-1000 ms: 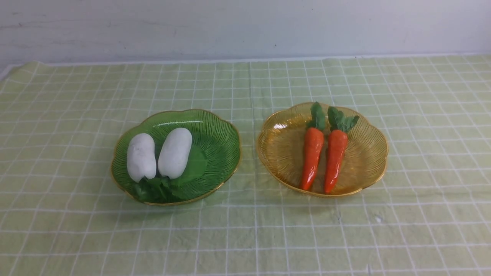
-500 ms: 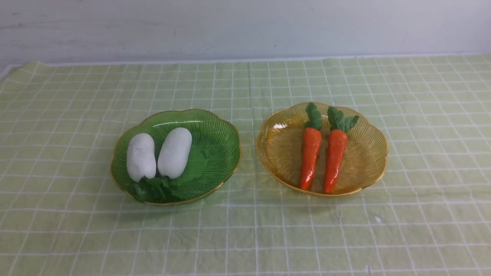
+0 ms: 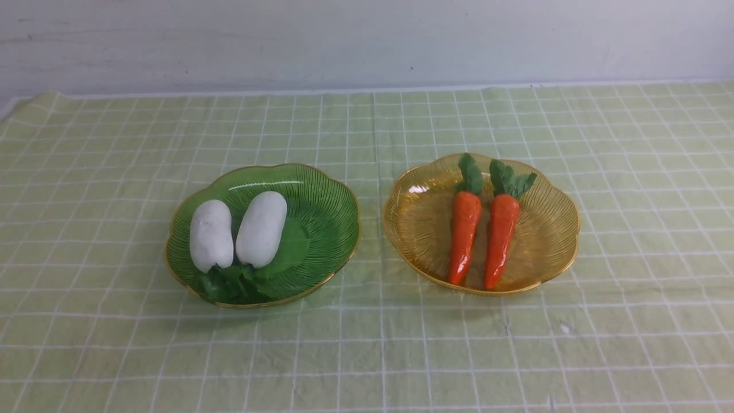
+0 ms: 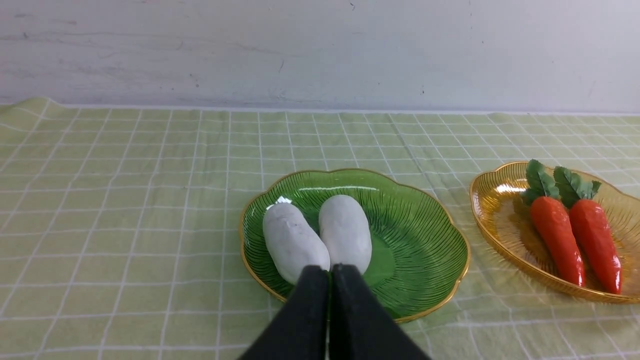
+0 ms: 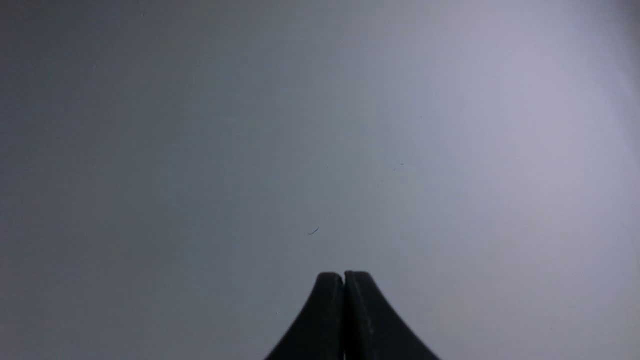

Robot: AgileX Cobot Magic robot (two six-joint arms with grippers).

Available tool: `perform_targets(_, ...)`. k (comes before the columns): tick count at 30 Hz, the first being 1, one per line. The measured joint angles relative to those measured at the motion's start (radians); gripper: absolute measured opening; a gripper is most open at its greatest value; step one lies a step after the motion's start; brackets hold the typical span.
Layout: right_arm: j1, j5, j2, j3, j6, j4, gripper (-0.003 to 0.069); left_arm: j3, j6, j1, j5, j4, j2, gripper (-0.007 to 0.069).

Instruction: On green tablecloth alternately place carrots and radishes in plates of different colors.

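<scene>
On the green tablecloth (image 3: 367, 355), both radishes (image 3: 261, 228) lay side by side in the green plate (image 3: 330, 221), and both carrots (image 3: 502, 238) lay side by side in the yellow plate (image 3: 421, 229). The left gripper (image 4: 330, 270) and the right gripper (image 5: 344, 274) were closed, holding nothing.

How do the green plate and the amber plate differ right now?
The green plate sits to the robot's left, the amber plate to its right. The green plate holds both white radishes; the amber plate holds both carrots. In the green plate the leaves point toward the robot; in the amber plate, toward the wall. Both plates are ribbed, scalloped, gold-rimmed, alike in size, on the green tablecloth.
</scene>
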Motion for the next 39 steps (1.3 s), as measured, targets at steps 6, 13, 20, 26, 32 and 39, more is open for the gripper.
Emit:
perform_targets(6, 0.000, 0.000, 0.000, 0.000, 0.000, 0.000, -0.0015, 0.000, 0.000, 0.000, 0.000, 0.000, 0.000, -0.0008)
perform_targets(13, 0.000, 0.000, 0.000, 0.000, 0.000, 0.000, -0.0015, 0.033, 0.010, 0.000, -0.018, 0.060, -0.001, -0.0008)
perform_targets(20, 0.000, 0.000, 0.000, 0.000, 0.000, 0.000, -0.0015, 0.269, 0.008, 0.000, -0.140, 0.194, -0.133, -0.0008)
perform_targets(26, 0.000, -0.001, 0.000, 0.000, 0.000, 0.002, -0.0015, 0.490, 0.007, 0.000, -0.190, 0.215, -0.209, -0.0008)
perform_targets(32, 0.000, -0.001, 0.000, 0.001, 0.000, 0.002, -0.0015, 0.496, 0.003, 0.000, -0.173, 0.215, -0.209, -0.0008)
perform_targets(39, 0.000, -0.001, 0.000, 0.001, 0.000, 0.002, -0.0015, 0.496, 0.002, 0.000, -0.173, 0.215, -0.209, -0.0008)
